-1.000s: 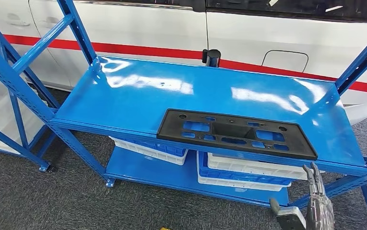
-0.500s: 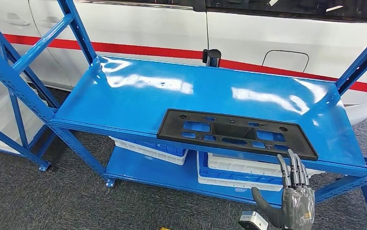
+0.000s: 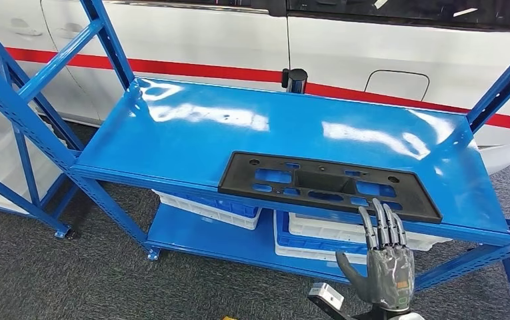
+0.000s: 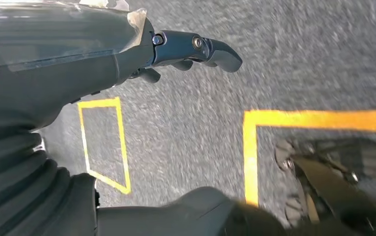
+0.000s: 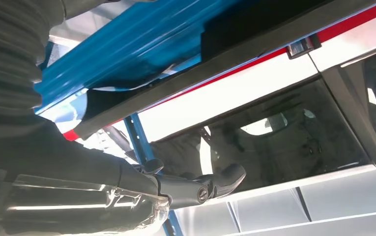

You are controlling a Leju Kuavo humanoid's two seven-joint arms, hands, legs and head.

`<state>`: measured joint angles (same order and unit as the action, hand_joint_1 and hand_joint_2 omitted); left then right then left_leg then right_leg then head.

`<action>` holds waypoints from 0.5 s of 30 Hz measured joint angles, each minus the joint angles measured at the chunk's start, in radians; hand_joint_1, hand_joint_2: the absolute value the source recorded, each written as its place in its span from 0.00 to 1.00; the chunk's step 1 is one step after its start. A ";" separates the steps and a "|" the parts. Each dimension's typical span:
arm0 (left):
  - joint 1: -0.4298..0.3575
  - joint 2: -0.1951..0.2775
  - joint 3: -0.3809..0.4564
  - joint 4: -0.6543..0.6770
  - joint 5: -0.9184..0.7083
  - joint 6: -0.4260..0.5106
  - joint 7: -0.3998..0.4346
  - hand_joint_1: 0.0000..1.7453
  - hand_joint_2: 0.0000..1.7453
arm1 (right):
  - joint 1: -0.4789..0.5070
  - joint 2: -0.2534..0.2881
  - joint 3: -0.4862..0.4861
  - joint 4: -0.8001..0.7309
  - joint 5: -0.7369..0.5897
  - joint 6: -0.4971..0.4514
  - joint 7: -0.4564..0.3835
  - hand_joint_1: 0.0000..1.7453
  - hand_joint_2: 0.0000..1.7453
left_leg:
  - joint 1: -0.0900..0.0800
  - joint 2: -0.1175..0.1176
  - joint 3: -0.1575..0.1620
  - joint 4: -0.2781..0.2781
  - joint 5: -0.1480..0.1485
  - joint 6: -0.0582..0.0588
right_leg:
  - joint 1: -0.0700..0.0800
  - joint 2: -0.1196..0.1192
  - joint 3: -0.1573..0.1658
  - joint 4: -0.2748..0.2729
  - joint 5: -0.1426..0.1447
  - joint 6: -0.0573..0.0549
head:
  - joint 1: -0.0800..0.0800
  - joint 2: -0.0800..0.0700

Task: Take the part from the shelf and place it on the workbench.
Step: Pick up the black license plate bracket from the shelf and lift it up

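Head view shows the right hand [image 3: 387,267] empty with fingers spread, so it should reach under the flat black plastic part [image 3: 329,185] evenly.

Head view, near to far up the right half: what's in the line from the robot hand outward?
Right robot hand → white and blue crates on the lower shelf → black plastic part at the shelf's front edge → bare blue shelf top → black post → white car with red stripe.
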<state>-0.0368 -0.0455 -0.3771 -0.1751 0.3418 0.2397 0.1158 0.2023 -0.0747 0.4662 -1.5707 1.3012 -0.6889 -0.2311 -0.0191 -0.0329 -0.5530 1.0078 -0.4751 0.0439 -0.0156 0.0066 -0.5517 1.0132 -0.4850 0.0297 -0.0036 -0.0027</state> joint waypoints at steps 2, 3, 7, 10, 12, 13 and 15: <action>0.000 -0.004 0.001 0.000 0.010 -0.016 -0.012 0.00 0.00 | -0.011 0.012 0.001 0.012 0.007 0.000 0.004 0.00 1.00 | 0.000 0.000 0.000 0.000 0.000 0.000 | 0.000 0.000 0.000 0.000 0.000 0.000 | 0.000 0.000; 0.000 -0.005 0.002 0.000 0.013 -0.022 -0.016 0.00 0.00 | -0.015 0.016 0.002 0.016 0.008 0.000 0.006 0.00 1.00 | 0.000 0.000 0.000 0.000 0.000 0.000 | 0.000 0.000 0.000 0.000 0.000 0.000 | 0.000 0.000; 0.000 -0.011 0.003 0.000 0.026 -0.038 -0.024 0.00 0.00 | -0.027 0.027 0.011 0.028 0.006 0.000 0.010 0.00 1.00 | 0.000 0.000 -0.001 0.000 0.000 0.000 | 0.000 0.000 0.000 0.000 0.000 0.000 | 0.000 0.000; -0.001 -0.014 0.003 0.000 0.028 -0.037 -0.026 0.00 0.00 | -0.035 0.031 0.023 0.034 -0.001 0.000 0.018 0.00 1.00 | 0.000 0.000 -0.001 0.000 0.000 0.000 | 0.000 0.000 -0.001 0.000 0.000 0.000 | 0.000 0.000; -0.001 -0.016 0.004 0.000 0.028 -0.032 -0.028 0.00 0.00 | -0.043 0.032 0.032 0.038 -0.008 0.000 0.021 0.00 1.00 | 0.000 0.000 -0.001 0.000 0.000 0.000 | 0.000 0.000 -0.001 0.000 0.000 0.000 | 0.000 0.000; -0.001 -0.017 0.004 0.000 0.028 -0.030 -0.029 0.00 0.00 | -0.047 0.032 0.036 0.040 -0.012 0.000 0.021 0.00 1.00 | 0.000 0.000 -0.001 0.000 0.000 0.000 | 0.000 0.000 -0.001 0.000 0.000 0.000 | 0.000 0.000; -0.001 -0.018 0.004 0.000 0.027 -0.028 -0.031 0.00 0.00 | -0.056 0.032 0.041 0.043 -0.022 0.000 0.016 0.00 1.00 | 0.000 0.000 -0.001 0.000 0.000 0.000 | 0.000 0.000 0.000 0.000 0.000 0.000 | 0.000 0.000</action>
<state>-0.0376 -0.0637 -0.3735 -0.1749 0.3693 0.2115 0.0846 0.1462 -0.0429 0.5071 -1.5272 1.2789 -0.6893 -0.2148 -0.0193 -0.0328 -0.5539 1.0079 -0.4752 0.0440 -0.0158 0.0066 -0.5521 1.0133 -0.4851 0.0297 -0.0035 -0.0027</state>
